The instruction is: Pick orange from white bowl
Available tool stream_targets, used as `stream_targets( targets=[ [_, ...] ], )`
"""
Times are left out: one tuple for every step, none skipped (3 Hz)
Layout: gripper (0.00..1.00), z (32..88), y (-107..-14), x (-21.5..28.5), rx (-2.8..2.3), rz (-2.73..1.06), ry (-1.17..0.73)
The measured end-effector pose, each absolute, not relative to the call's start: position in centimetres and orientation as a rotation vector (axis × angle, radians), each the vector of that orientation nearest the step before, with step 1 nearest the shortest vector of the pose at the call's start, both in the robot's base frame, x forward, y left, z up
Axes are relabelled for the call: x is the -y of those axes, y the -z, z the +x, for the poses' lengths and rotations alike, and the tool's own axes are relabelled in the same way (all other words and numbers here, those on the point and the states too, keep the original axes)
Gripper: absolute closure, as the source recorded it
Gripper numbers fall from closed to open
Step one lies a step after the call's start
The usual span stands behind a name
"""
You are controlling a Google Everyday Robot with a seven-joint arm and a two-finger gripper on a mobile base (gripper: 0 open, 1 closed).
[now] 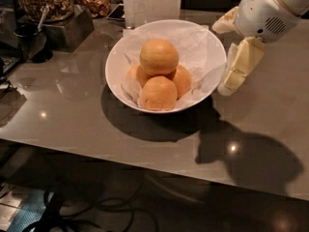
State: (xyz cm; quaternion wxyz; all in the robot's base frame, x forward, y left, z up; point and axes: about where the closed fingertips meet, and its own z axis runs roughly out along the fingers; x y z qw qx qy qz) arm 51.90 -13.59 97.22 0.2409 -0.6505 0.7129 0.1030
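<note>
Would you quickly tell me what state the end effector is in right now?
End effector: open, holding nothing, just outside the rim of the white bowl; the orange sits on top of the pile.

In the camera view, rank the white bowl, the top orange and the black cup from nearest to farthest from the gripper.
The gripper hangs at the right.
1. white bowl: its right rim is beside it.
2. top orange: bowl's middle, atop the pile.
3. black cup: far left.

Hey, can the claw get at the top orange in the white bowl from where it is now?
Probably yes. The orange sits atop three others with nothing over it, and the open claw hangs just beside the bowl.
</note>
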Motion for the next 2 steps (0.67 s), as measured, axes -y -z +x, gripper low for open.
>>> stream_targets(
  targets=[
    [0.00,52.9,-96.4,12.8,-1.920,-1.731,-0.356],
    [0.00,54.8,-95.3,10.3,-1.867,-1.737,-0.489]
  ],
)
